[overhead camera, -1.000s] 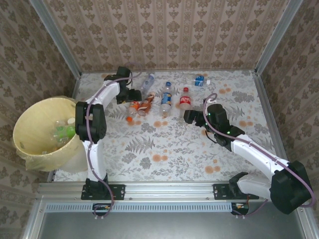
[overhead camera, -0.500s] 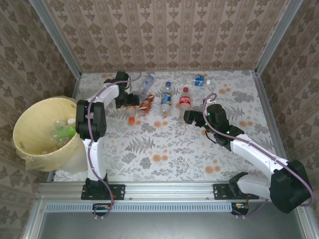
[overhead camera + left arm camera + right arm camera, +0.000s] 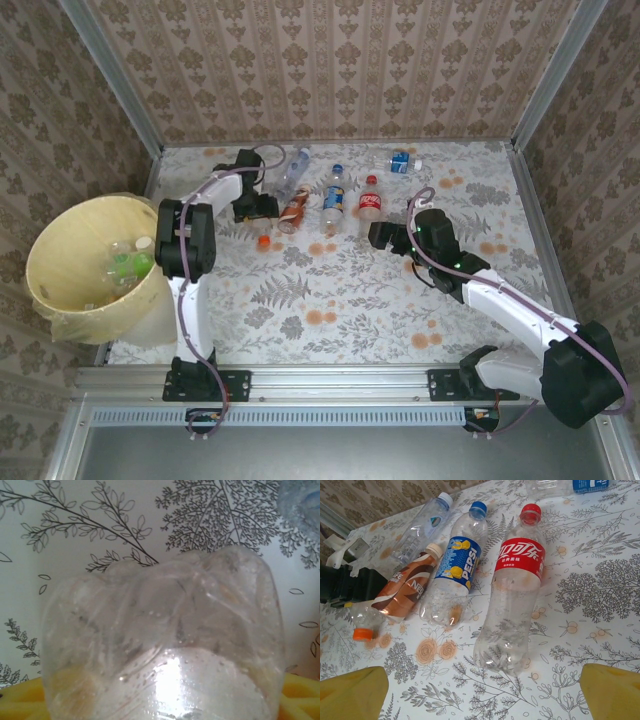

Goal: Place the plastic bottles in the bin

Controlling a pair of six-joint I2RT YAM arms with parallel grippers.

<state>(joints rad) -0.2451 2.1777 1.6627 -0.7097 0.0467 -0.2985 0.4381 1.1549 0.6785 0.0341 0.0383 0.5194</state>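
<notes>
Right arm: the right gripper hovers well above the flower-printed bench, its yellow-padded jaws spread wide and holding nothing; just beyond them lies the clear plastic bottle with a red label and red cap.
Bin: the large round pale yellow plastic bin stands off the bench's left edge, several bottles already inside.
Left arm: the left gripper is down on the clear plastic bottle with an orange cap; in its wrist view the bottle's clear base sits between the yellow pads. Whether the jaws have clamped yet I cannot tell.
Row beyond: a brown-labelled bottle, a blue-labelled bottle, an unlabelled clear one, and a blue-labelled one at the far edge.
Step in hand: grasping the orange-capped bottle.
Next move: likely a brief grip, then opening the jaws again.
</notes>
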